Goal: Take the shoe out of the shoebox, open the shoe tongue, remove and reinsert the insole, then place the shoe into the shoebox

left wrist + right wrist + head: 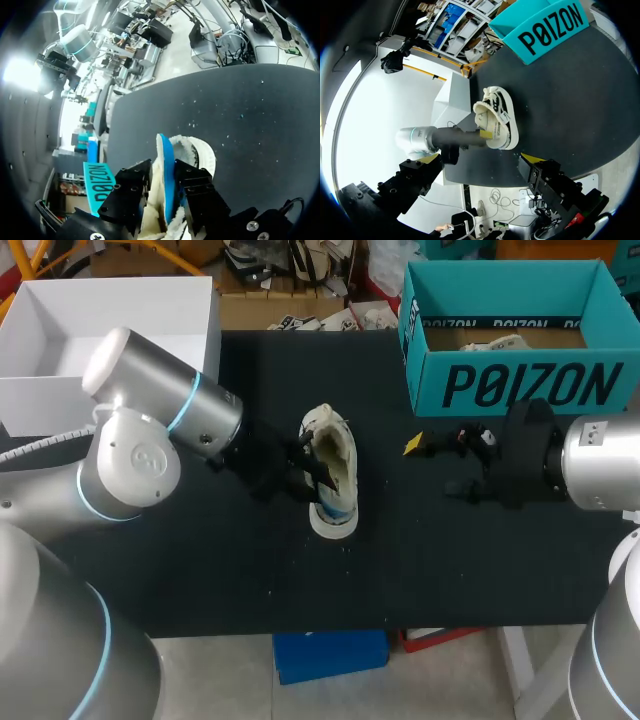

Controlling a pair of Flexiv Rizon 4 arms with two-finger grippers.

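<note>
A cream shoe [335, 455] with a fleece lining and a white sole stands in the middle of the black table [450, 570], outside the teal shoebox [520, 385]. My left gripper [305, 468] is at the shoe's opening. In the left wrist view its black fingers [132, 187] press from both sides on the blue-backed fleecy insole [167, 165], which stands up out of the shoe [205, 155]. My right gripper [440, 465] hangs open to the right of the shoe, nothing between its fingers. In its own view the right gripper [483, 158] faces the shoe [495, 107] and the shoebox [547, 32].
The shoebox stands at the back right with paper inside. A white open box [60, 400] sits at the back left, behind my left arm. Bare black tabletop stretches along the front edge.
</note>
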